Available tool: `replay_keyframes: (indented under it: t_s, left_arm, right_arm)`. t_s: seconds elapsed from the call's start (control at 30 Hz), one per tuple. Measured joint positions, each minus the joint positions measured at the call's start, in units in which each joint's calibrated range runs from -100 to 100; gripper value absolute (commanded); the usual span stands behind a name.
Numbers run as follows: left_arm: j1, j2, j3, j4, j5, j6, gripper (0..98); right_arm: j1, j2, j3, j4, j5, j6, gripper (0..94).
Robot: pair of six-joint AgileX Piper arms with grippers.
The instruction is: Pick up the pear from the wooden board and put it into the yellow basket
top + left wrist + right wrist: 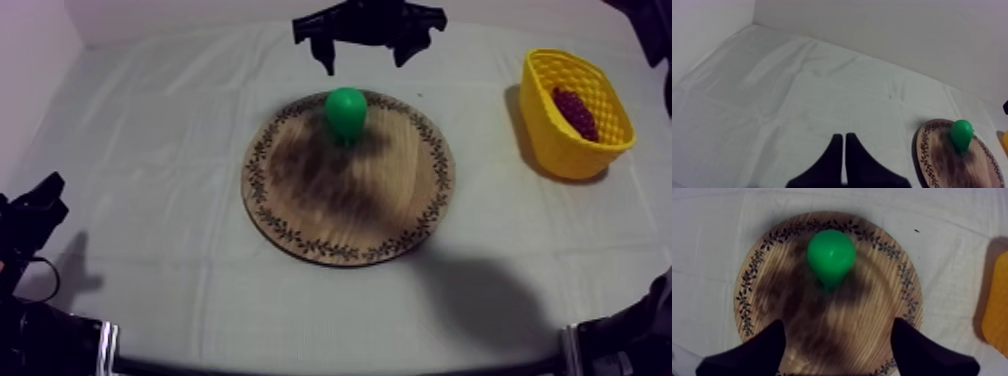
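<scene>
A green pear (346, 112) lies on its side on the far part of the round wooden board (330, 205) in the middle of the table. My right gripper (363, 62) hovers behind and above the board, open, its fingers spread wide with nothing between them. From its wrist camera the pear (831, 255) sits ahead of the gripper (838, 325), over the board (872, 313). My left gripper (45, 195) rests low at the table's left edge. Its fingers (843, 136) lie together, shut on nothing, with the pear (961, 133) far off to its side.
A yellow basket (560, 150) stands at the right of the table, with a dark red bunch of grapes (575, 112) inside. Its edge (997, 303) is beside the board in the right wrist view. Bare cloth surrounds the board.
</scene>
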Motion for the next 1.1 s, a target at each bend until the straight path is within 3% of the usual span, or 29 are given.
replay_keyframes:
  t_s: [0.8, 1.1]
  left_arm:
    - [0.0, 0.0, 0.0, 0.0, 0.0, 0.0, 0.1]
    - [0.0, 0.0, 0.0, 0.0, 0.0, 0.0, 0.1]
  right_arm:
    - [2.11, 12.18, -6.35, -4.1, -5.07, 3.84, 65.4]
    - [2.71, 18.05, -10.75, -4.27, -6.43, 4.55, 67.2]
